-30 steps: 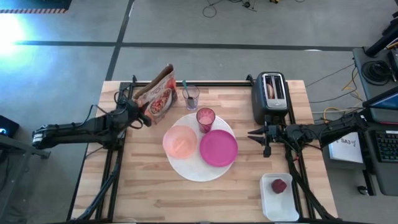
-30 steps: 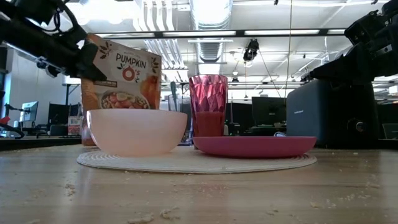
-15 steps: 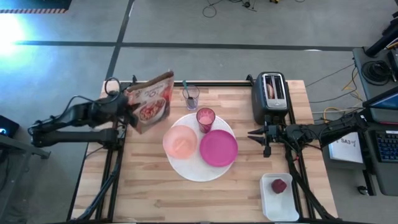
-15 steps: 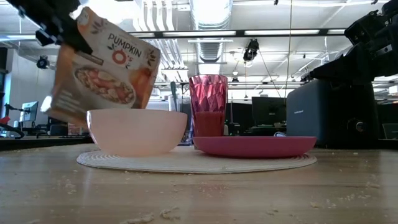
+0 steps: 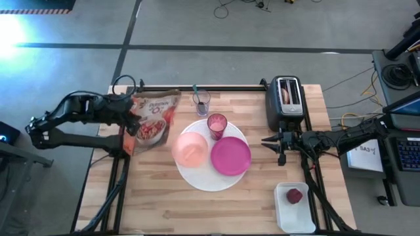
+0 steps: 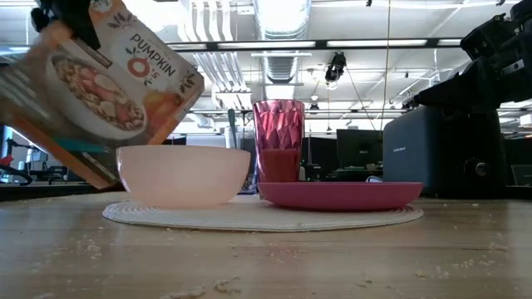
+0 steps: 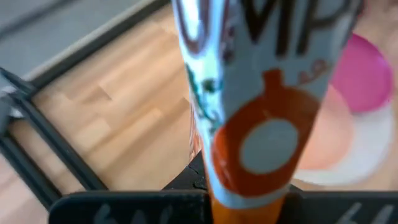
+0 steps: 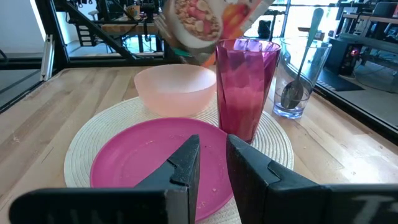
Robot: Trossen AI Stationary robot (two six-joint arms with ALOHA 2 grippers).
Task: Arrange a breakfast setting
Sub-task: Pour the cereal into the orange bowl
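The bowl (image 5: 189, 149) sits on the left side of the round placemat (image 5: 205, 178) mid-table, beside the pink plate (image 5: 230, 156) and cup (image 5: 217, 124). Our left gripper (image 5: 130, 122), near the table's left edge, is clamped on the tilted cereal bag (image 5: 150, 120); we should bring its mouth over the bowl's centre and tip slowly. Our right gripper (image 5: 266, 142) waits near the toaster (image 5: 287, 99), jaws narrowly parted and empty.
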